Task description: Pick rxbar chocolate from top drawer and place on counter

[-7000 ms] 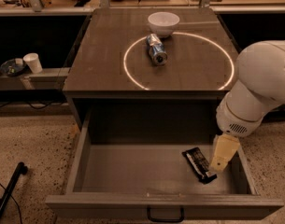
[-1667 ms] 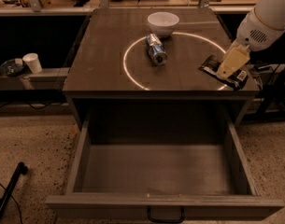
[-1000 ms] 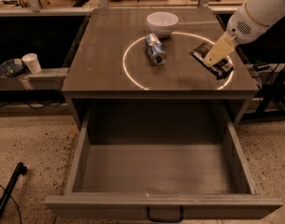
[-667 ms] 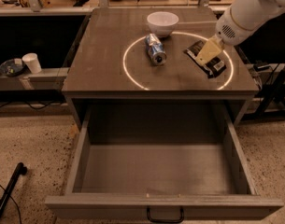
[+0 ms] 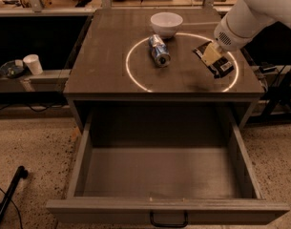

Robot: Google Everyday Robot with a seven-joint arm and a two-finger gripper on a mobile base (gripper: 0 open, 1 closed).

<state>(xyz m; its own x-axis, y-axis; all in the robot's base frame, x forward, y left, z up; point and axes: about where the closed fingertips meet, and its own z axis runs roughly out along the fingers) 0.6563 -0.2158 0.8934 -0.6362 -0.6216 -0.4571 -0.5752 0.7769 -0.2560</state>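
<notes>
Your gripper (image 5: 213, 55) is at 3 o'clock inside the white ring (image 5: 127, 65), its tan fingers open above the rxbar chocolate (image 5: 223, 67). The black wrapper lies slantwise, with its far end pointing to 10 o'clock. You cannot tell from here whether its lower end touches the wood. The white arm (image 5: 252, 11) comes in from 1 o'clock.

The counter (image 5: 102, 56) is a dull grey-brown. On it a silver-blue can (image 5: 159, 50) lies on its side at 10 o'clock inside the ring, well apart from the bar. A white bowl (image 5: 166, 24) stands at 11 o'clock on the ring's edge.

At 6 o'clock of the counter the top drawer (image 5: 159, 175) is pulled fully out. Its grey inside is plain, and a small black handle (image 5: 169, 219) sits on the front panel.

The floor (image 5: 35, 147) around you is speckled tan. At 9 o'clock a white paper cup (image 5: 33, 64) stands on a low ledge, and a black cable (image 5: 9, 197) crosses the floor at 7 o'clock.
</notes>
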